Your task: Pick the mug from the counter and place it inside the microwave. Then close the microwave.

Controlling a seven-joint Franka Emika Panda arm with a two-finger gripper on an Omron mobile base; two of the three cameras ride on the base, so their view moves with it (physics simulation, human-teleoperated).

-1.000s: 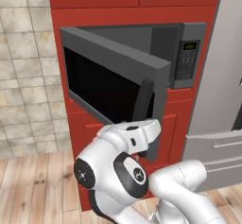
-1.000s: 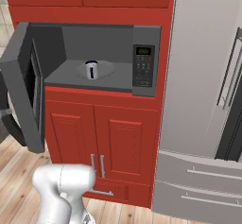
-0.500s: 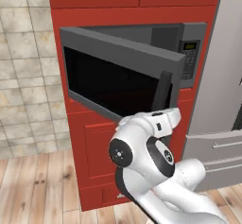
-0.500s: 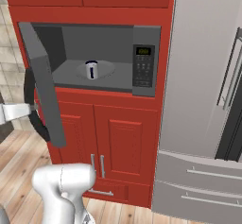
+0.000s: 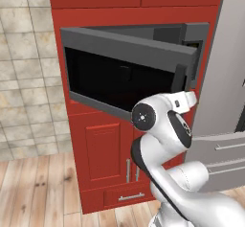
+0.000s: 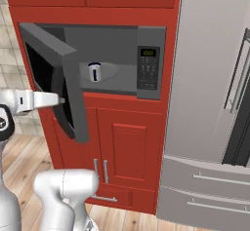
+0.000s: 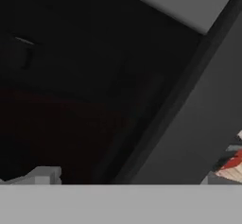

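Standing partly open, the microwave (image 6: 122, 59) had its dark door (image 6: 56, 79) swung out at an angle; the arm's hand (image 6: 36, 100) pressed against the door's outer face, finger state impossible to tell; the mug (image 6: 94, 71) sat upright inside, near the turntable's front edge

Small pale mug (image 6: 94, 71) with dark inside, upright on the round turntable inside the grey microwave (image 6: 149, 62), dark glass door (image 5: 127, 73) partly open, keypad panel at right
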